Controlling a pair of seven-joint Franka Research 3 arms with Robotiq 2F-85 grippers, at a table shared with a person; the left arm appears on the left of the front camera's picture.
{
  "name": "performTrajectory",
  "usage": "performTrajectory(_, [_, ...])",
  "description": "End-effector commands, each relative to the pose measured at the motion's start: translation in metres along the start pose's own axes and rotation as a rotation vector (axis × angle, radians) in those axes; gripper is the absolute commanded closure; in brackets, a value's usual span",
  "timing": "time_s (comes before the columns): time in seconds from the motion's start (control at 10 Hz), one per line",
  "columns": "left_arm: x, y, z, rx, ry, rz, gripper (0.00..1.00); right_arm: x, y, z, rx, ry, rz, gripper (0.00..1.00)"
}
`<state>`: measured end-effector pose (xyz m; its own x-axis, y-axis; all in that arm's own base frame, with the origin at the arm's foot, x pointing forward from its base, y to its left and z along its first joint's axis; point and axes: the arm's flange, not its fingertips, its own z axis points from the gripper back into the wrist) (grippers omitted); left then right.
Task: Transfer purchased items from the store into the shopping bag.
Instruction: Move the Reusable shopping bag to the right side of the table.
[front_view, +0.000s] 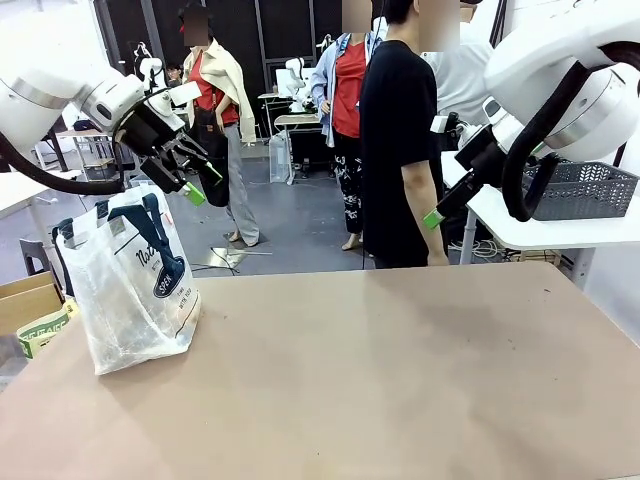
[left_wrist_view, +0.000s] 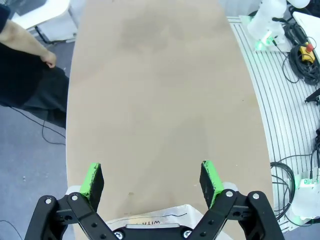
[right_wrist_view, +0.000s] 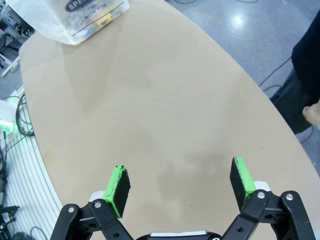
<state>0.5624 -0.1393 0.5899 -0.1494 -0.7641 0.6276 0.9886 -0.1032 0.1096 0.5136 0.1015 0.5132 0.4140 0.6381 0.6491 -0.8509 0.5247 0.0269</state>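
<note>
The shopping bag (front_view: 130, 290) stands upright at the table's left end, translucent plastic with navy handles and a navy oval logo. My left gripper (front_view: 204, 182) hangs open in the air just above and behind its handles; the left wrist view looks down between the spread green pads of this gripper (left_wrist_view: 152, 172), with the bag's printed lower side at the bottom edge. My right gripper (front_view: 436, 214) is raised at the far right, open and empty; it (right_wrist_view: 180, 176) looks down on the bare tabletop with the bag (right_wrist_view: 75, 15) far off. Yellow and blue items show through the bottom of the bag.
A person in black (front_view: 400, 150) stands at the table's far side, one hand (right_wrist_view: 312, 112) hanging by the edge. A dark grey lattice basket (front_view: 580, 185) sits on a white side table at right. A cardboard box (front_view: 25, 300) stands beside the bag, off the table.
</note>
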Motion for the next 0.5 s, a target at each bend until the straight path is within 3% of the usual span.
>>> performTrajectory(0.0, [0.0007, 0.0001, 0.0017, 0.014, 0.002, -0.001, 0.0, 0.0023, -0.0011, 0.0018, 0.006, 0.013, -0.01, 0.0])
performTrajectory(0.4, [0.0007, 0.0001, 0.0017, 0.014, 0.002, -0.001, 0.0, 0.0023, -0.0011, 0.0018, 0.006, 0.013, -0.01, 0.0])
